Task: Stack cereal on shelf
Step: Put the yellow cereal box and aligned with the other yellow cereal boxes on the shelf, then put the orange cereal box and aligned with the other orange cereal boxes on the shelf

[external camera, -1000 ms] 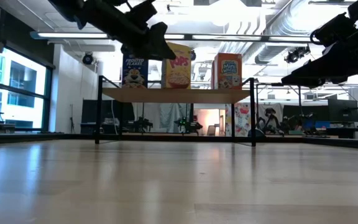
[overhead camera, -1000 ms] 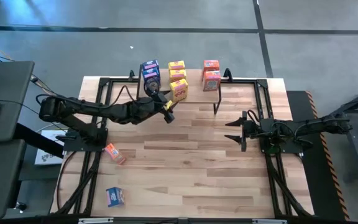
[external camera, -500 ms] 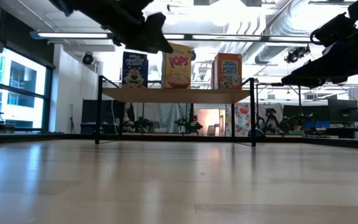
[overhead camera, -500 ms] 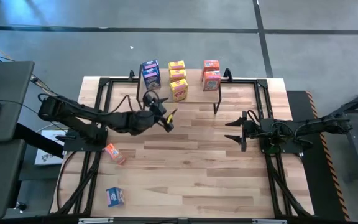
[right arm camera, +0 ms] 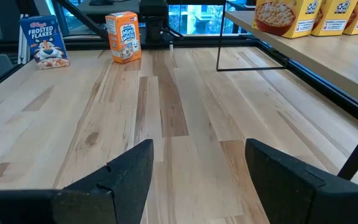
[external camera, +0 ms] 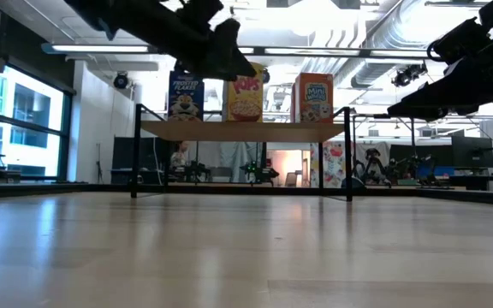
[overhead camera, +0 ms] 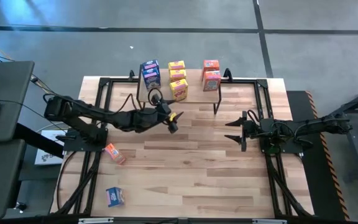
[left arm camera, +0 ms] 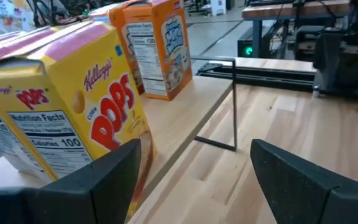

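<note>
The shelf stands at the table's far edge on thin black legs. On its top stand cereal boxes: two blue ones, three yellow ones and two orange-red ones. An orange-red box and a blue box rest on the table near its left edge. My left gripper hovers open in front of the shelf, close to the nearest yellow box, with nothing between its fingers. My right gripper waits open at the right, above the table.
Black frame rails run along the table's left and right sides. The middle and near part of the wooden table top lies bare. In the low view the left arm hangs above and in front of the shelf.
My left gripper has drawn back from the shelf's nearest yellow box, going toward the table's near edge and a little to the right, and has stayed open. The boxes on the shelf stand as before.
</note>
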You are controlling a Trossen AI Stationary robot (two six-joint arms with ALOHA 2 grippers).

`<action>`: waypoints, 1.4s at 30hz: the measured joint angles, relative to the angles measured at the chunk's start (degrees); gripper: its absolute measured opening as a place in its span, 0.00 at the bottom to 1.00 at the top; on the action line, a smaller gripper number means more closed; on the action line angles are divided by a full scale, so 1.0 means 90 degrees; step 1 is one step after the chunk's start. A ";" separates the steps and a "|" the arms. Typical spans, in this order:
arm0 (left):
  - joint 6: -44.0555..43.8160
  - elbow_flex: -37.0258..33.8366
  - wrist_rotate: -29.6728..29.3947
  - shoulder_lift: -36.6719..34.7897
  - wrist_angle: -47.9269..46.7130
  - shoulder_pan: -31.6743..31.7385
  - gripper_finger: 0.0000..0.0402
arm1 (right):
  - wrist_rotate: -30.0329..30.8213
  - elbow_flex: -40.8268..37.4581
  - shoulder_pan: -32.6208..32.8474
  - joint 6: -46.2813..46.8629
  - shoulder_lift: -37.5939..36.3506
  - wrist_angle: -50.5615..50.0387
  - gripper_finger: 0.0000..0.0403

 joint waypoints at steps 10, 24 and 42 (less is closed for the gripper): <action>-0.0006 -0.0002 0.0461 0.0218 0.0223 0.0501 0.73 | 0.0000 0.0000 -0.0002 0.0001 0.0000 -0.0001 0.62; 0.0115 -0.0002 0.0355 0.0218 0.0223 0.0673 0.73 | -0.0001 0.0000 -0.0001 0.0001 0.0000 0.0000 0.62; 0.0108 -0.0002 -0.0443 -0.0570 -0.0683 -0.0534 0.73 | -0.0002 0.0000 0.0000 0.0000 0.0001 -0.0001 0.62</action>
